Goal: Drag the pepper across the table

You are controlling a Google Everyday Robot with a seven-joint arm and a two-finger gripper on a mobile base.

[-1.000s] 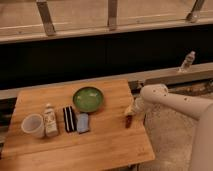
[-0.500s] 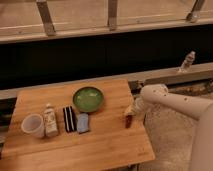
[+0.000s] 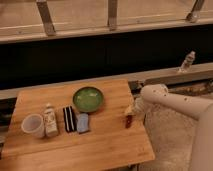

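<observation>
Near the table's [image 3: 100,145] right edge, the gripper [image 3: 129,111] is hanging directly over the pepper [image 3: 128,121], apparently touching its upper end. Finger state: cannot tell. Green bowl [image 3: 88,98] is sitting well to the gripper's left. Judgement: gripper at rest; no dragging is under way.

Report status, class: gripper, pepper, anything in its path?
Gripper down at table's right edge, over pepper. Green bowl and blue sponge lie to its left.
</observation>
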